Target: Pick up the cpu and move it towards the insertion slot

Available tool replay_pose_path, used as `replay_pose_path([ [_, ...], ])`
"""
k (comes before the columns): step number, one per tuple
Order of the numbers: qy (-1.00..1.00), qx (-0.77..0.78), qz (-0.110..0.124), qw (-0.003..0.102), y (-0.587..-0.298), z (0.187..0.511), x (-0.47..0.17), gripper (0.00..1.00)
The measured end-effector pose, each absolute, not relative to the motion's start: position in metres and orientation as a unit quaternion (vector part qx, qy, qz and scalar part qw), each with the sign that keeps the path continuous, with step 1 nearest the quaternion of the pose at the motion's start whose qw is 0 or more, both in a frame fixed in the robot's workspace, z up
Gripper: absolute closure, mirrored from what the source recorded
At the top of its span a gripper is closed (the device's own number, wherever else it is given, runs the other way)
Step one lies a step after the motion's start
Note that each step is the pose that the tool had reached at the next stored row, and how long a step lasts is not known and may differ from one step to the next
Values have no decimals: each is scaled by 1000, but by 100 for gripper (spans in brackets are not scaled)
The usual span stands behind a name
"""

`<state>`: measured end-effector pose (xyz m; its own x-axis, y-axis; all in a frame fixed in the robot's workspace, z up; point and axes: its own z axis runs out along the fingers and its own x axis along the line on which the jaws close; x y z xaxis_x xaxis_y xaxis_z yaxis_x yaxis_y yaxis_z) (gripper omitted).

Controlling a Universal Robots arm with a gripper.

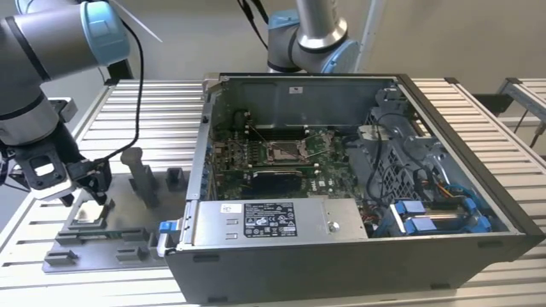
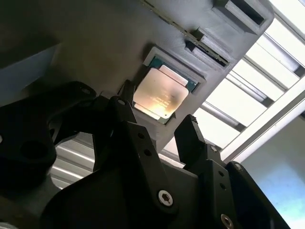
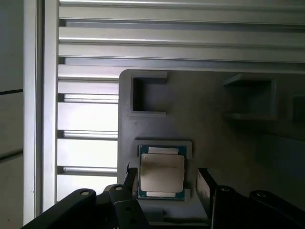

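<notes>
Pale silver is the face of the cpu (image 3: 161, 171), which lies flat in a square pocket of the grey fixture (image 3: 205, 119) on the slatted metal counter (image 1: 153, 102). I see my claw (image 3: 167, 174) spread apart over it, with one black finger at each side of the chip, and I cannot tell if they touch it. The insertion slot (image 1: 286, 150) is well apart, inside the open computer case (image 1: 358, 256) toward the exterior view's right.

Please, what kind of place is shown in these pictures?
Probably a robotics lab or test cell for computer assembly: a robot arm, an open computer case on an aluminium-slat table, and a grey fixture holding the cpu.
</notes>
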<state>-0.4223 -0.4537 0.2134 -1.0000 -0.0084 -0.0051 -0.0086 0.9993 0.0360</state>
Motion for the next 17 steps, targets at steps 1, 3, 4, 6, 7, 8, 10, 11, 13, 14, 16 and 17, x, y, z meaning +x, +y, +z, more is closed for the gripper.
replay_pose_path([
  [1,1000,-4,18,2,-454,212,-423,0],
  [3,1000,-4,18,3,-454,210,-423,0],
  [4,1000,-4,18,3,-454,209,-423,0],
  [6,1000,-4,18,3,-454,206,-423,0],
  [7,1000,-4,18,3,-454,205,-423,0],
  [8,1000,-4,18,3,-455,204,-423,0],
  [10,1000,-4,18,3,-455,202,-423,0],
  [11,1000,-4,18,3,-455,201,-423,0],
  [13,1000,-4,18,3,-456,199,-423,0],
  [14,1000,-4,18,3,-456,197,-423,0],
  [16,1000,-4,18,3,-456,196,-424,0],
  [17,1000,-4,18,3,-456,195,-424,0],
])
